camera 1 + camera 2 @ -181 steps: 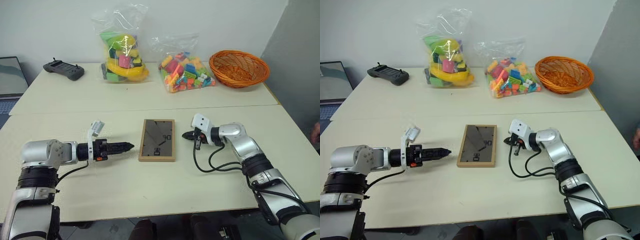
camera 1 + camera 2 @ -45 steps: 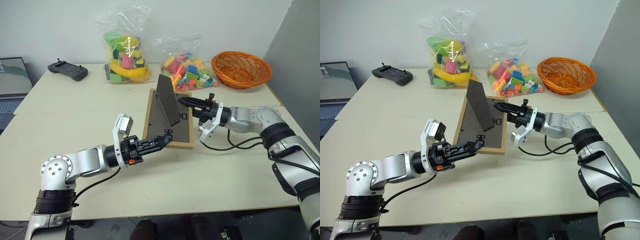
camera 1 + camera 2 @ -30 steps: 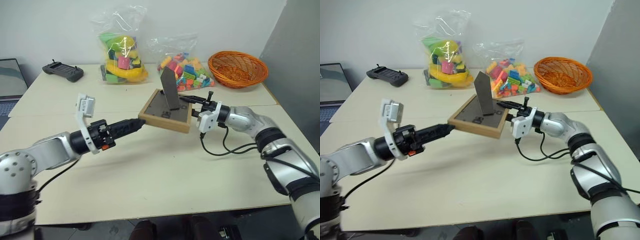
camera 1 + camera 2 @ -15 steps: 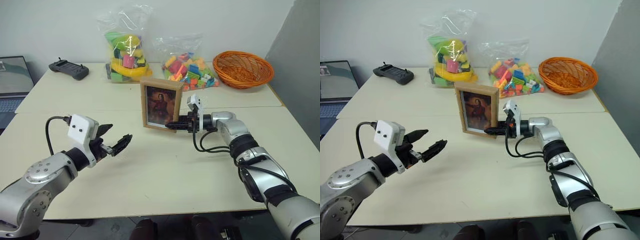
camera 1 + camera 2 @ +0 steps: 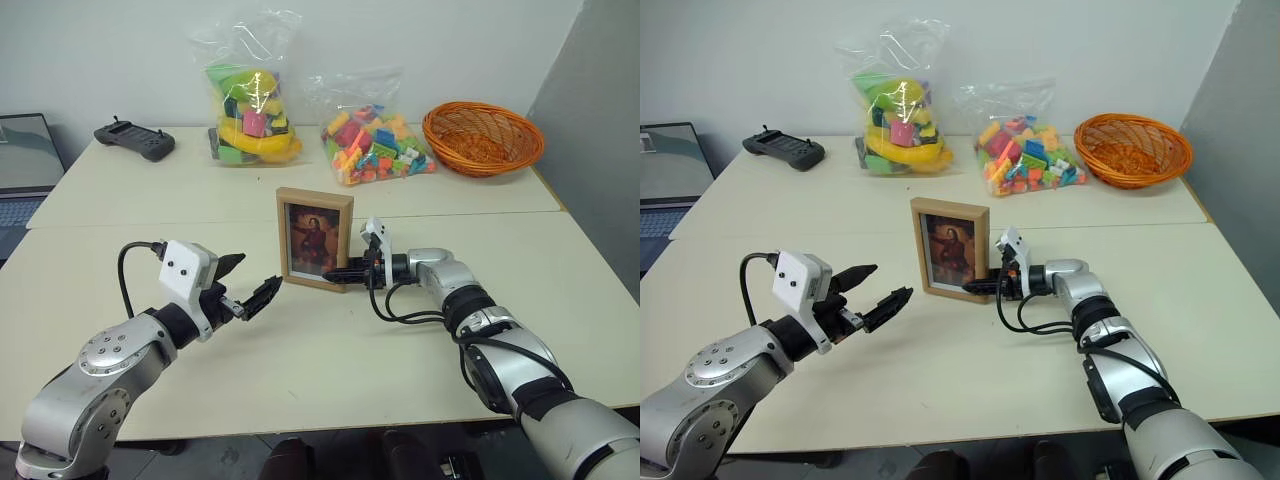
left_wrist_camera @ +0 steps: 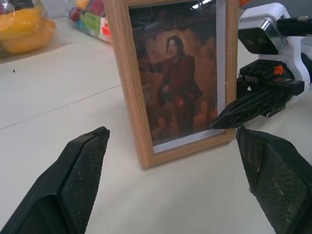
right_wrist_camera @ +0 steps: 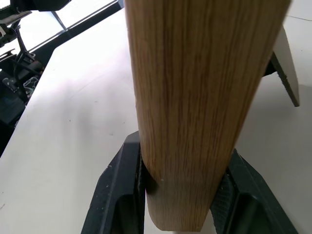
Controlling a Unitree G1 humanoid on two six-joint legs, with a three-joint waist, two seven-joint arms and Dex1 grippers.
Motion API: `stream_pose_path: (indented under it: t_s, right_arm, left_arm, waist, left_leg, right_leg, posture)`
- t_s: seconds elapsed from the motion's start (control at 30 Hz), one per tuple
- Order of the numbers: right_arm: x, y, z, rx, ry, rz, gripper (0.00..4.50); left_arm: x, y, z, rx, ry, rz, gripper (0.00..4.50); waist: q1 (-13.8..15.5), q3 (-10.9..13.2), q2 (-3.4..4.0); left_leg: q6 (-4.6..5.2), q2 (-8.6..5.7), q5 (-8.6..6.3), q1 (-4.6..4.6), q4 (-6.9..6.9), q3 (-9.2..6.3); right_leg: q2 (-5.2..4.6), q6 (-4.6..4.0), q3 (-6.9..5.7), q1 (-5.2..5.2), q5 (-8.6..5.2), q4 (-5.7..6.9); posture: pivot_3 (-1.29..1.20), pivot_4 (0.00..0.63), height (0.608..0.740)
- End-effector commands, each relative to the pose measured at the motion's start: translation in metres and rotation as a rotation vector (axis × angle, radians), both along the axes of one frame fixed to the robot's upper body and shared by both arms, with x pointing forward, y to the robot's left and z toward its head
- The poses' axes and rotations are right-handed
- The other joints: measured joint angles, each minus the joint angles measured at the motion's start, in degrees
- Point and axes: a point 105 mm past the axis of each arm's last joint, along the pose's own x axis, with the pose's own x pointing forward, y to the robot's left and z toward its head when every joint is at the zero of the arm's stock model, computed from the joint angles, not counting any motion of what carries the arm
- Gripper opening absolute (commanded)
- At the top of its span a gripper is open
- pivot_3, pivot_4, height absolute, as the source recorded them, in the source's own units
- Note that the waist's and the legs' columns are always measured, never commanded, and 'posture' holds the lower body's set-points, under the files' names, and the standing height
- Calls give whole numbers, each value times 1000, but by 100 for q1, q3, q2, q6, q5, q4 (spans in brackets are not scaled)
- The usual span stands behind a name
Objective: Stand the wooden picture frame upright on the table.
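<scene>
The table (image 5: pixel 300 360) carries everything, and its near half is bare, which gives the frame room to stand. The wooden picture frame (image 5: pixel 314 238) stands upright near the middle, just in front of the seam, portrait facing the robot. The easel stand behind it is hidden, so I cannot tell whether it bears the weight. The right gripper (image 5: pixel 338 276) pinches the frame's lower right edge between its 2 fingers (image 7: pixel 122 195), probably to steady it until it settles. The left gripper (image 5: pixel 248 285) hovers just left of the frame, apart from it, jaws spread wide, likely ready to catch a tip. Letting go looks like the remaining step.
</scene>
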Motion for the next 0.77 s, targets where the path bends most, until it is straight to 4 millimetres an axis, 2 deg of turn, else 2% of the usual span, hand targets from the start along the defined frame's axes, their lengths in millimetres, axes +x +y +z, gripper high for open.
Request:
stream_pose_path:
  t_s: [0.03,0.1,0.13,0.2,0.3,0.33,0.37,0.4,0.47,0.53,0.67,0.77]
  right_arm:
    - [2,-2,9,30,-28,2,1297]
    - [0,-7,4,12,-27,5,2000]
    - [-1,-11,1,-7,-33,13,2105]
    - [-4,-21,-4,-37,-46,26,2595]
    - [-9,-37,-11,-85,-89,37,3372]
    - [-11,-46,-12,-106,-108,38,3419]
    - [-13,-57,-12,-121,-123,32,3849]
    - [-15,-63,-12,-132,-134,30,4075]
    - [-15,-85,1,-167,-214,-3,4466]
    - [-15,-95,15,-171,-269,-39,4466]
    - [-32,-103,64,-106,-308,-58,4466]
    - [-47,-101,85,-70,-301,-64,4466]
  left_arm:
    - [2,-2,5,3,-30,-17,4417]
    - [2,-3,5,4,-31,-26,4500]
    - [2,-3,4,5,-30,-28,4500]
    - [4,-1,5,9,-31,-29,4500]
    - [5,3,3,32,-31,-32,4500]
    - [7,5,3,34,-32,-32,4500]
    - [8,7,4,42,-32,-35,4500]
    - [9,9,4,46,-32,-37,4500]
    - [13,16,7,52,-23,-39,4500]
    - [15,22,9,53,-17,-42,4500]
    - [23,38,23,11,30,-61,4500]
    - [26,47,37,-20,61,-111,4500]
  waist:
    - [2,0,0]
    - [7,0,0]
    - [9,0,-1]
    - [22,-1,-1]
    - [32,-1,-2]
    - [22,-1,-1]
    - [22,-1,-1]
    - [35,-1,-1]
    - [58,-1,-1]
    - [85,0,-1]
    - [70,0,0]
    - [56,0,0]
  left_leg:
    - [0,0,0,0,0,0]
    - [0,0,0,-1,0,0]
    - [0,-1,0,0,0,0]
    - [0,-1,0,0,1,-1]
    - [0,-2,0,0,2,-1]
    - [0,-2,0,1,2,0]
    - [0,-2,0,2,1,0]
    - [1,-1,0,2,2,0]
    - [1,-1,-1,2,2,-2]
    - [1,-2,-1,1,4,-3]
    - [2,3,-1,5,2,-2]
    - [3,4,-1,2,0,-14]
  right_leg:
    - [0,0,0,0,0,0]
    - [0,0,0,0,0,-1]
    - [0,0,0,1,0,-1]
    - [0,0,-1,2,0,-1]
    - [-1,0,-1,3,0,-2]
    - [-1,0,-1,4,0,-2]
    - [-1,0,0,4,0,-1]
    - [-1,0,-1,4,0,0]
    - [-1,1,-4,5,0,-1]
    - [-1,1,-4,7,0,-2]
    - [3,1,-3,5,0,2]
    - [8,1,-9,4,-1,2]
  posture:
    - [0,150,740]
    - [0,150,740]
    - [0,150,740]
    - [0,150,740]
    - [0,150,740]
    - [0,150,740]
    - [0,150,740]
    - [0,150,740]
    - [0,150,740]
    - [0,150,740]
    - [0,150,740]
    - [0,150,740]
